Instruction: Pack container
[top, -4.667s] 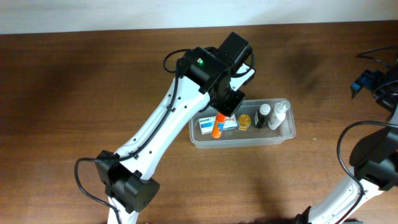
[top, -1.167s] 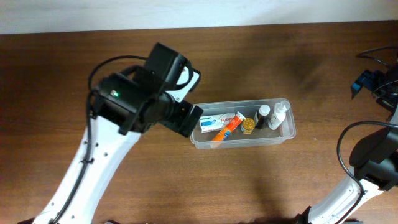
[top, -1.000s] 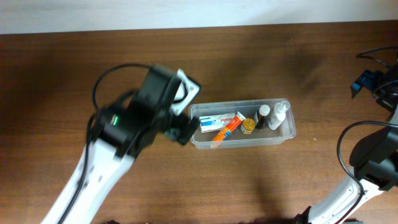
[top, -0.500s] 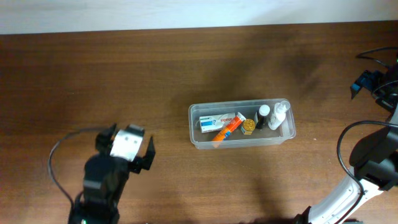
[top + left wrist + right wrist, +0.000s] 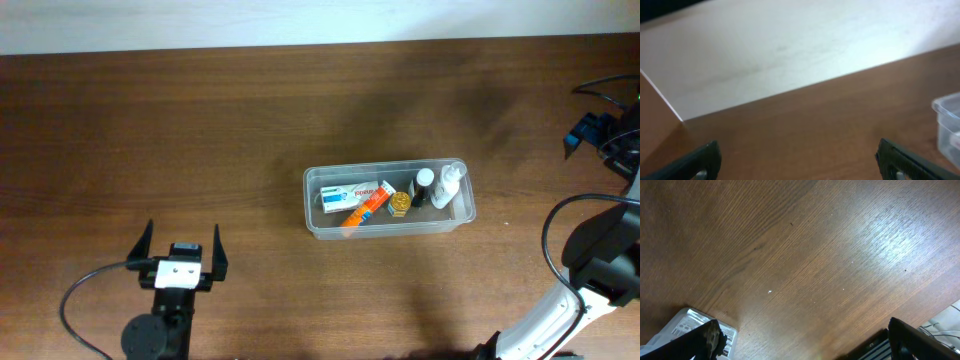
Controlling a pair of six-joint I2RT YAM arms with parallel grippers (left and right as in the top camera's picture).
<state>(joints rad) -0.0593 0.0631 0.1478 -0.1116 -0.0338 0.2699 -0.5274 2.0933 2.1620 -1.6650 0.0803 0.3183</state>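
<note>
While the clear, colourless rectangular plastic container sits mid-table holding 5 small items, the left gripper hangs near-left, well apart from it, fingers spread and empty. Right gripper: fingers also spread, over bare brown wooden table. Judgement: packing looks complete, nothing loose in view. Next move calls only for parking both arms.

- The left gripper has withdrawn from above the clear, shallow rectangular plastic container to the near-left (well apart from it), jaws spread, empty.
- The slim orange tube, earlier upright in its grip, now lies tilted inside, perhaps on the white printed box.
</note>
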